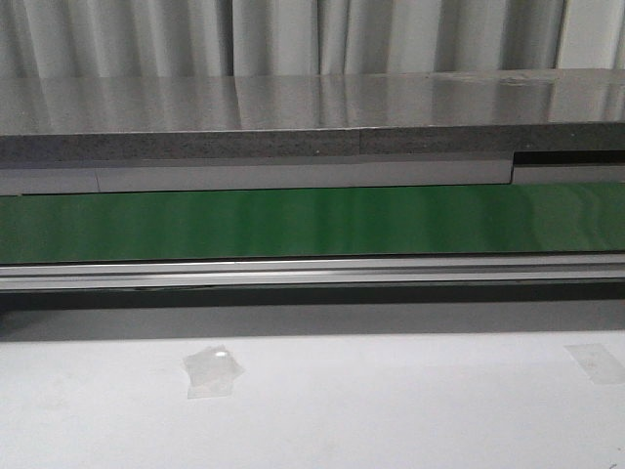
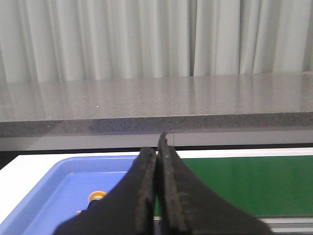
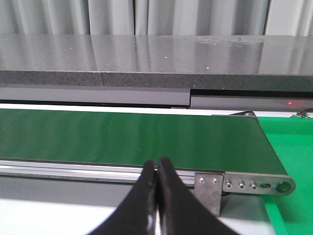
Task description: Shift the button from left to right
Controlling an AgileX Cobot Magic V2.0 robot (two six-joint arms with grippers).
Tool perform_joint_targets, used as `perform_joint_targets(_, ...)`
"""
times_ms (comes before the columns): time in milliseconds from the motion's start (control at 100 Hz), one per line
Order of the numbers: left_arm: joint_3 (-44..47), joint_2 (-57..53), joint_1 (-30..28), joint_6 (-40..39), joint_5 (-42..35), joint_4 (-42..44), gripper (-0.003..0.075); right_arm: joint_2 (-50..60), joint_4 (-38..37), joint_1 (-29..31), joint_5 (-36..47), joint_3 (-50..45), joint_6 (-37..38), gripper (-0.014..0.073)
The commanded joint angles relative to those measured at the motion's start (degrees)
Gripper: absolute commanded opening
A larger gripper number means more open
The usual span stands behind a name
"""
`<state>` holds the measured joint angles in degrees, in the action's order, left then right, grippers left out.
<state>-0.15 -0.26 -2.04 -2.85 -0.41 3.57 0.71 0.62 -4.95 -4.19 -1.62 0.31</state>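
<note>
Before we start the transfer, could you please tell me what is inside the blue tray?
In the blue tray, a yellow-orange cap of the button shows. The closed jaws of the left gripper cover the rest of the button and the tray's near part.

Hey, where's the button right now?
Only the left wrist view shows the button: its orange cap peeks out in the blue tray left of the green belt, partly hidden behind the left gripper.

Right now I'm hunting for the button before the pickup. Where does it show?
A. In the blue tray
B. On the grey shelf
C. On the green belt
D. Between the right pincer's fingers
A: in the left wrist view the button's orange cap peeks out inside the blue tray, partly hidden behind the shut left pincer.
</note>
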Motion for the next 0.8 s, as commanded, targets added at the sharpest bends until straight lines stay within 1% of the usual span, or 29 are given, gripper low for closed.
perform_joint_targets(0, 2.7, -2.0, -0.1, -0.6, -4.7, -0.3, -0.002, 1.0, -0.6, 0.0, 4.9, 0.9, -0.3, -0.0068)
perform_joint_targets(390, 2.7, -2.0, -0.1, -0.6, -4.7, -0.3, -0.002, 1.0, -0.6, 0.0, 4.9, 0.9, -0.3, -0.0068)
perform_joint_targets(620, 1.4, -2.0, -0.1, -0.6, -6.4, -0.3, -0.002, 1.0, -0.6, 0.0, 4.9, 0.9, -0.3, -0.0068)
perform_joint_targets(690, -0.2, -1.8, -0.1, -0.6, -5.4, -0.3, -0.002, 1.0, -0.6, 0.0, 4.9, 0.9, -0.3, -0.0068)
perform_joint_targets(790, -4.2, -0.7, -0.1, -0.6, -0.2, -0.3, -0.002, 1.0, -0.6, 0.0, 4.9, 0.9, -0.3, -0.0068)
